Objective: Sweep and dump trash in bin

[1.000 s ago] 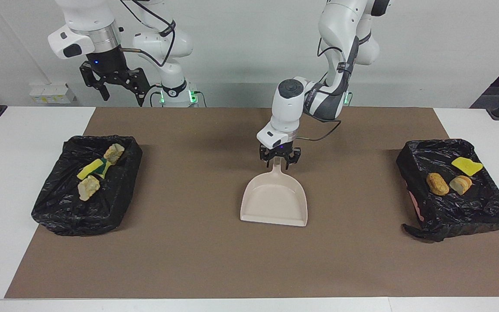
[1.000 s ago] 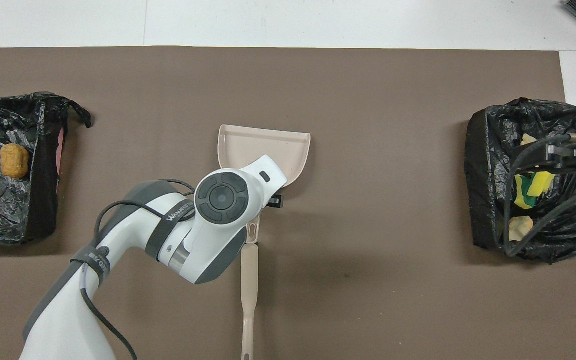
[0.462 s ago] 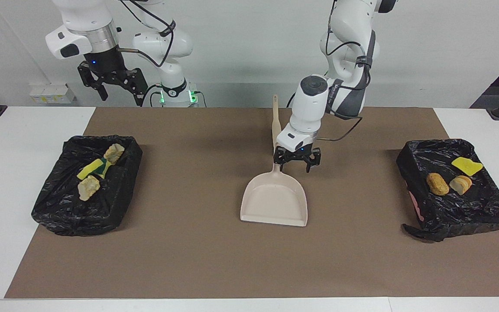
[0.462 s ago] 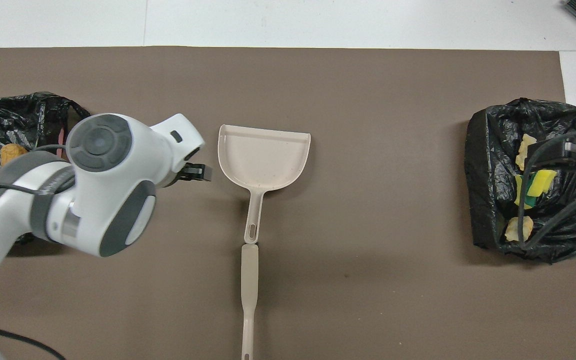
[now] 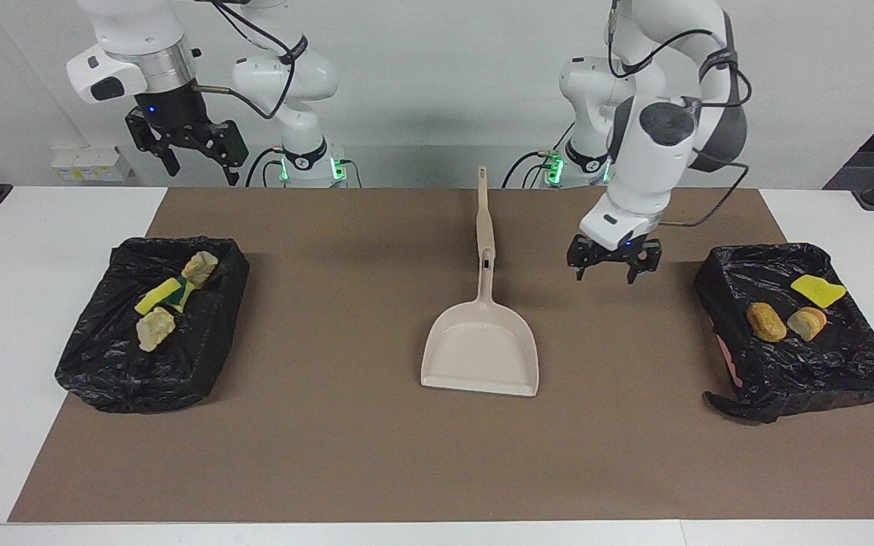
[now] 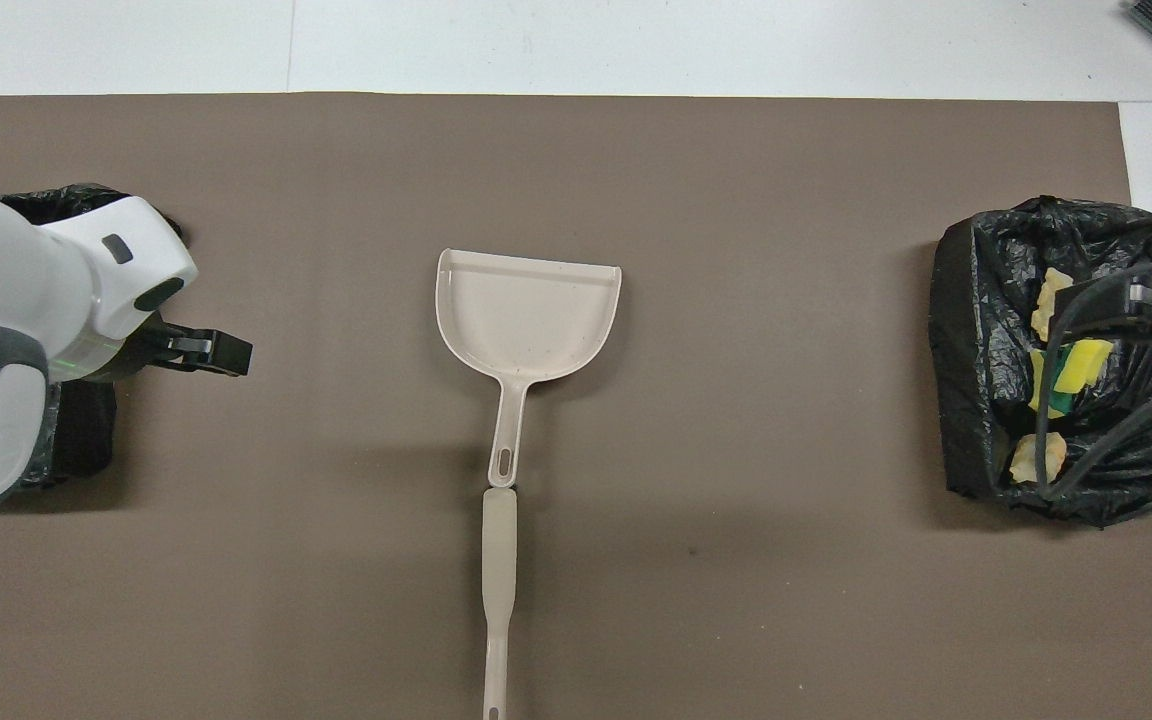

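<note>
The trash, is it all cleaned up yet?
Looks done: the trash lies in two black bins, none on the mat. The dustpan lies empty. The left gripper hangs beside it, the right gripper waits; both open, empty. Nothing looks left.

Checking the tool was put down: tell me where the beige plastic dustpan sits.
The beige plastic dustpan lies flat mid-mat between the two black-lined bins, handle toward the robots, no gripper on it.

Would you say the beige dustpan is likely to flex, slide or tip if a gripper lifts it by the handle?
The dustpan looks like thin moulded plastic, so probably light and fairly stiff. Its broad pan would likely droop from a grip on the handle. Lying flat on the brown mat, it should slide rather than roll.
</note>
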Action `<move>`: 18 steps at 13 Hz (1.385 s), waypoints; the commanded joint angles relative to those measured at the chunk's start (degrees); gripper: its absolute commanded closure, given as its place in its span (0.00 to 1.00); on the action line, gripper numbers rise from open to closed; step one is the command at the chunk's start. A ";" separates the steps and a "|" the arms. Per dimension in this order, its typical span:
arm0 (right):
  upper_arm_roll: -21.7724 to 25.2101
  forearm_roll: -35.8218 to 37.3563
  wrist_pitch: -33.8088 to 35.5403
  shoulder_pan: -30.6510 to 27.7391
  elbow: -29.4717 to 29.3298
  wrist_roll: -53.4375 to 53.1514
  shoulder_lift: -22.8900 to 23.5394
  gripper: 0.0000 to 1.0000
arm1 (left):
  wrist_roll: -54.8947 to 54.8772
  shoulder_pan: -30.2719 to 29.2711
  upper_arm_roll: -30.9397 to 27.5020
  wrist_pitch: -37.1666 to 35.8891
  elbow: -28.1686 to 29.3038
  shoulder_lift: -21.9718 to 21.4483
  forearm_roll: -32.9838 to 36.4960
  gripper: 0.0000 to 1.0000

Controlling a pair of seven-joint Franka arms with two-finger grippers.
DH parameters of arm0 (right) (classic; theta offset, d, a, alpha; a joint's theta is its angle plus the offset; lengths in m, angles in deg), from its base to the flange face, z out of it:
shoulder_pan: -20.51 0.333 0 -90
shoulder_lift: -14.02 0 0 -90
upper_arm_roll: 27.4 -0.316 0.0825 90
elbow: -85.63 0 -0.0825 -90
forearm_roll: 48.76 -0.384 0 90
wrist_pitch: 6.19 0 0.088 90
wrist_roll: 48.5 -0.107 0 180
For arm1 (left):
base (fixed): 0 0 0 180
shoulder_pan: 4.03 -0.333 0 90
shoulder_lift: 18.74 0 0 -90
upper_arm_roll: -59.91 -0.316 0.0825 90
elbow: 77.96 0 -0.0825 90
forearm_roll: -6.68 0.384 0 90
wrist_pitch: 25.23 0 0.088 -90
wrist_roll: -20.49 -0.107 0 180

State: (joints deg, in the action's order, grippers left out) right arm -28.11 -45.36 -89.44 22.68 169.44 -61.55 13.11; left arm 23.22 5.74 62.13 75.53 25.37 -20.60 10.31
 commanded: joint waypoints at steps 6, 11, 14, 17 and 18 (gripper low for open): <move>-0.17 -1.03 0.82 -0.59 -0.40 1.36 0.03 0.00 | 0.08 -3.18 0.15 -10.75 -11.47 -2.19 -3.45 0.00; -0.17 -1.03 0.82 -0.59 -0.40 1.36 0.03 0.00 | -0.35 -3.27 -0.90 -9.70 -9.64 -3.94 -6.09 0.00; -0.17 -1.03 0.82 -0.59 -0.40 1.36 0.03 0.00 | -1.31 -3.27 -0.99 -10.93 -10.25 -4.12 -5.92 0.00; -0.17 -1.03 0.82 -0.59 -0.40 1.36 0.03 0.00 | -1.23 -3.27 -0.73 -13.74 -10.87 -4.12 -5.13 0.00; -0.08 -1.03 0.82 -0.59 -0.40 1.36 0.03 0.00 | -1.76 -3.27 -0.82 -13.14 -10.78 -4.29 -5.30 0.00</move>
State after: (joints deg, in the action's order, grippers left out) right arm -28.11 -45.36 -89.45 22.68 169.44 -61.55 13.11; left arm 22.76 3.08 61.12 63.59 14.82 -24.16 5.27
